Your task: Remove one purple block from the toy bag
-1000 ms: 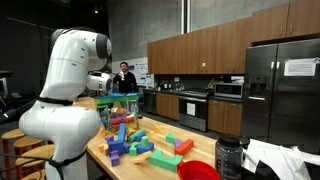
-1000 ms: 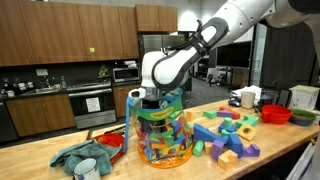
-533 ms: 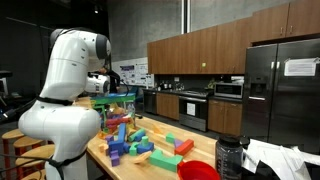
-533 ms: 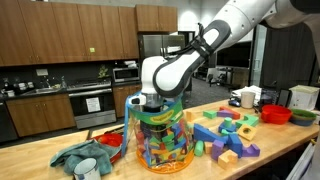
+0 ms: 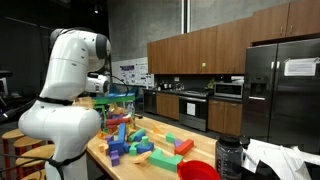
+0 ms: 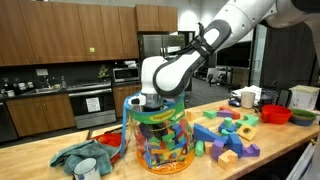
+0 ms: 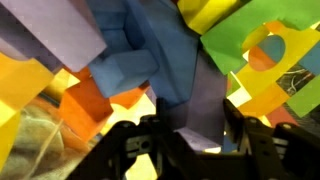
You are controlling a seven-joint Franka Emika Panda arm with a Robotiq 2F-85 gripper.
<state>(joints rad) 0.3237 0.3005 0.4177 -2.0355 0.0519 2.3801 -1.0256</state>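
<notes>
The toy bag (image 6: 160, 138), see-through with a teal top edge and full of many-coloured blocks, stands on the wooden counter (image 6: 60, 172); it also shows beside the arm in an exterior view (image 5: 118, 108). My gripper (image 6: 149, 101) reaches down through the bag's mouth. In the wrist view the gripper (image 7: 193, 120) sits among the blocks with a purple block (image 7: 188, 88) between its two dark fingers (image 7: 160, 125), which press against its sides. Blue, orange, yellow and green blocks crowd round it.
Loose blocks (image 6: 228, 135) lie scattered on the counter beside the bag, seen again in an exterior view (image 5: 140, 145). A red bowl (image 6: 277, 115) and a white mug (image 6: 248, 97) stand beyond them. A crumpled cloth (image 6: 85, 155) lies on the bag's other side.
The gripper has sunk deeper into the bag's mouth and its jaws have come together onto the purple block. The bag has shifted a little; the loose blocks have stayed put.
</notes>
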